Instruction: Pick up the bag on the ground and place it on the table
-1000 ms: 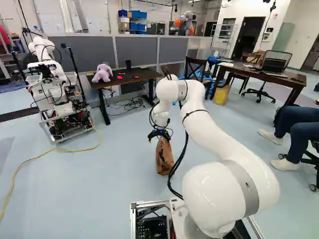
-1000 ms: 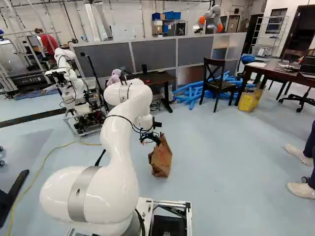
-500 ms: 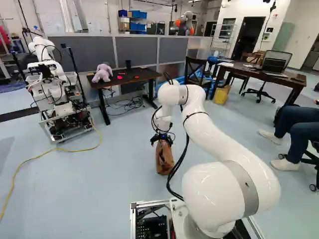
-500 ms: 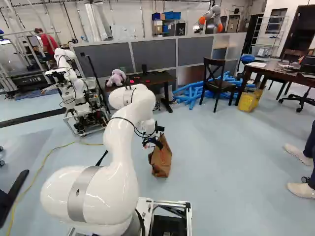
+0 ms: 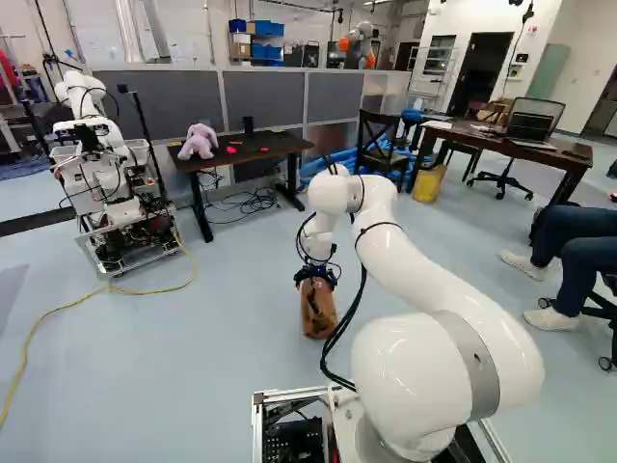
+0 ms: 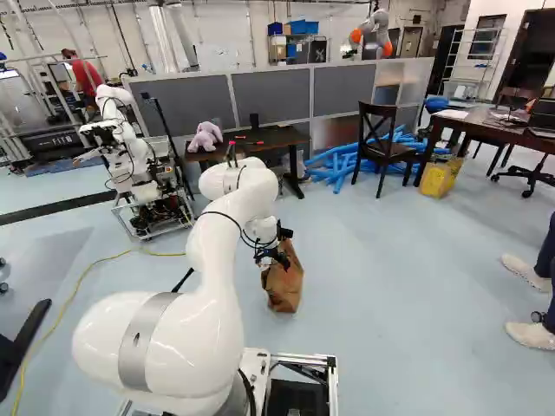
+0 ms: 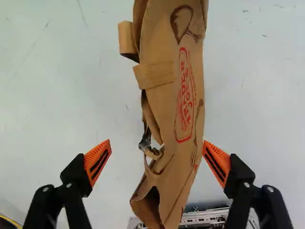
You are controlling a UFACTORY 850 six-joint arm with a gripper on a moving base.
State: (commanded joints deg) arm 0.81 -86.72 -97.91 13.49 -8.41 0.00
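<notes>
A: What has just changed?

B: The arm point(image 5: 415, 270) has lowered its end effector point(image 7: 156, 141) onto the top of the bag point(image 7: 176, 109). The bag itself has not shifted on the floor point(image 6: 390, 260), and the base has not moved.

A: Does the end effector have hold of it?

B: No, it is spread wide. The bag runs between the orange pads point(image 7: 217, 162): one is right beside its printed side, perhaps touching, while the other stands clearly apart.

A: So what does that mean for the task?

B: The approach looks nearly done, and closing seems next. The off-centre bag may get pushed sideways first, and thin paper could crumple or slip if only its edge is pinched.

A: And where must it go?

B: The toy table point(image 5: 275, 145) lies beyond the end effector and off to its left; the laptop table point(image 5: 540, 159) is farther off, to its right. Which one is meant cannot be told. Either way, the bag is on the floor below table height, so the lift is all to come.
</notes>
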